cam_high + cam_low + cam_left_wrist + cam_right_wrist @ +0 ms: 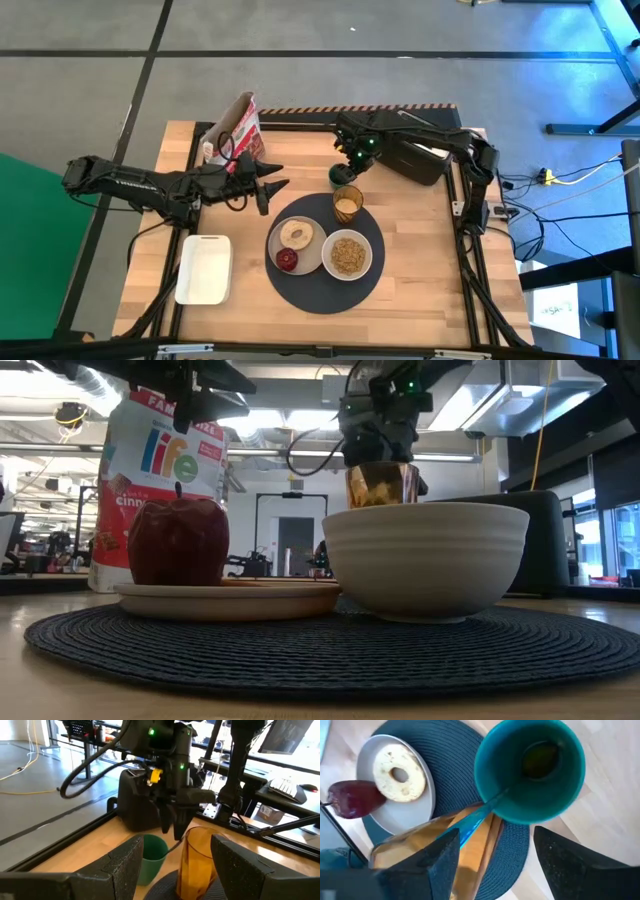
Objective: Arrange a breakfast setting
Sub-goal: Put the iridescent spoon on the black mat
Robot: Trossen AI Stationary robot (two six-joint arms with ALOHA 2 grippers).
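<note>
**Two arms over a nearly laid breakfast mat**

Biggest thing on the wooden table [420, 270] is the dark grey round mat [325, 290], sitting near the middle. On it lies the beige plate [298, 256], and right beside that, to the right, the white bowl [348, 254] filled with cereal. A toasted round [296, 234] with a hole in its middle rests on the plate, and the red fruit [287, 260] sits at the plate's front edge next to it. At the mat's far edge stands the amber glass [347, 205]. Just beyond it, off the mat on bare wood, is the small green cup [343, 177].

From the right, the right gripper [352, 160] hangs directly above the green cup and the glass, fingers spread and holding nothing. From the left, the left gripper [272, 187] hovers at the mat's far-left side, pointing toward the glass, its fingers [239, 862] apart and empty.

Off to the side, a white rectangular tray [204, 268] lies left of the mat, a cereal box [232, 130] stands at the back, and a black toaster [415, 158] sits behind the right arm.
</note>
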